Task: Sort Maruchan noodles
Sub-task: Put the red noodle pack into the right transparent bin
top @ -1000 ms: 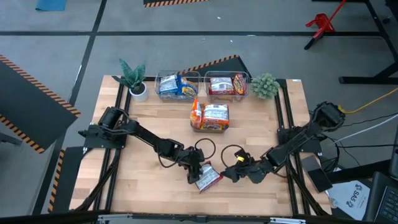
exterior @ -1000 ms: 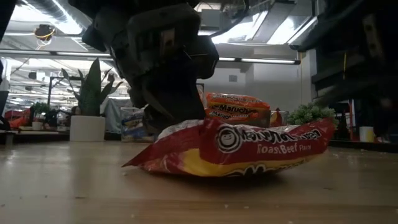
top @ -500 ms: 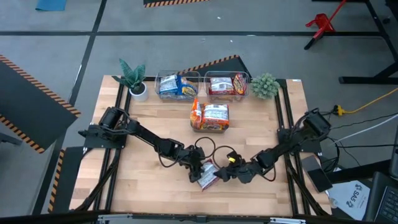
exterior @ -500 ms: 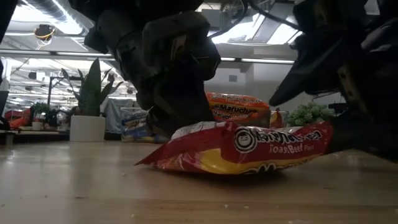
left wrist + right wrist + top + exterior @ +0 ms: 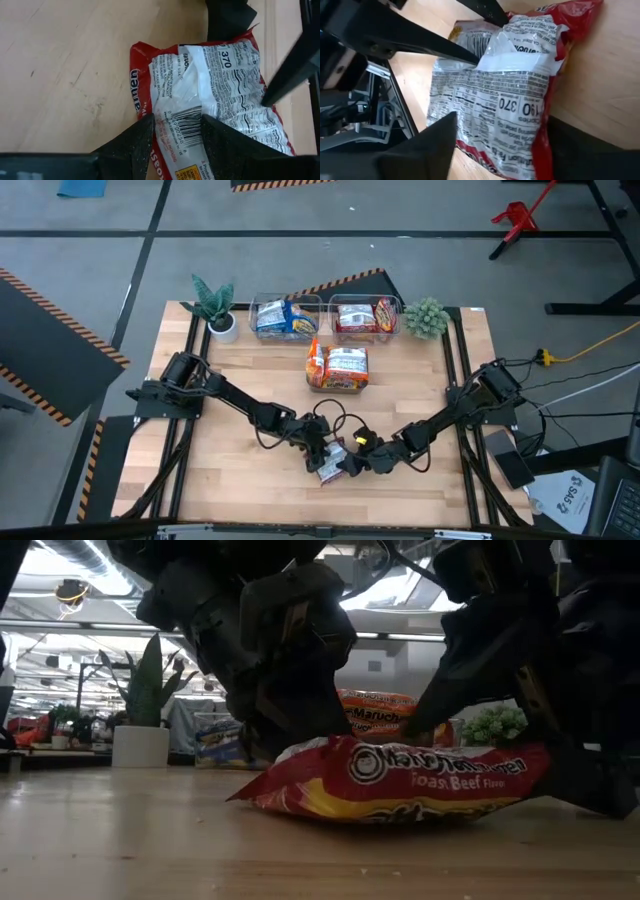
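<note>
at lower centre, left gripper (image 5: 318,455) clamped the red packet (image 5: 330,463); right gripper (image 5: 352,466) straddled it, fingers apart; it should close squarely before left releases.

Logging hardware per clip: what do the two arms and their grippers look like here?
Both arms are dark, nearly black, built of slim jointed segments rising from bulkier bases at the table's side edges. Black cables loop loosely near each wrist. The left gripper and right gripper each end in two flat, matte black, wedge-shaped fingers. No markings or labels are legible on them.
</note>
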{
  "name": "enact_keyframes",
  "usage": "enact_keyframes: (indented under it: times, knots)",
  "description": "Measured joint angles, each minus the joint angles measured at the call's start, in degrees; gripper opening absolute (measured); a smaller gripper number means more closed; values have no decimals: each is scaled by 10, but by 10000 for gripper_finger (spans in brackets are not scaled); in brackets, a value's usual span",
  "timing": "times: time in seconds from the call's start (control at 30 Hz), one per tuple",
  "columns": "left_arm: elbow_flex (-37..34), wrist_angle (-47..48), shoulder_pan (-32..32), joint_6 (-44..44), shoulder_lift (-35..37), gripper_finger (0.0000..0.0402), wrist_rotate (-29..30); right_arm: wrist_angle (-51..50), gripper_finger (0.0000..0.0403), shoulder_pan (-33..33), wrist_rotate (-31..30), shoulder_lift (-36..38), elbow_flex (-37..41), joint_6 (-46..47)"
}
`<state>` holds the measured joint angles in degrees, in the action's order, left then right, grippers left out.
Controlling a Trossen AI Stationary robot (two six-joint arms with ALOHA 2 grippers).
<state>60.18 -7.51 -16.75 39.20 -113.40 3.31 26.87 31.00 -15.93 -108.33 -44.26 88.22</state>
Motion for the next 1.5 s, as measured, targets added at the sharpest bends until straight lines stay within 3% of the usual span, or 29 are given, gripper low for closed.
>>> enact_keyframes:
  times: [0.2, 0.4, 0.67, 0.97, 1.2, 1.5]
  knots:
    - [2, 5, 8, 24, 15, 162, -46, -32, 136, 1, 6, -3, -18, 0]
    - [3, 54, 19, 27, 75, 162, -37, -40, 60, 0, 0, -3, -22, 0]
    - [3, 173, 23, 28, 216, 163, -24, -15, 34, 0, 21, 4, -24, 0]
    - [4, 249, 17, 42, 398, 163, 94, -15, 18, -36, 50, 105, -46, -71]
    - [5, 263, 17, 37, 491, 163, 156, -99, 19, -157, 59, 241, -47, -189]
    - [5, 297, 16, 22, 522, 163, 176, -298, 20, -443, 141, 370, -48, -333]
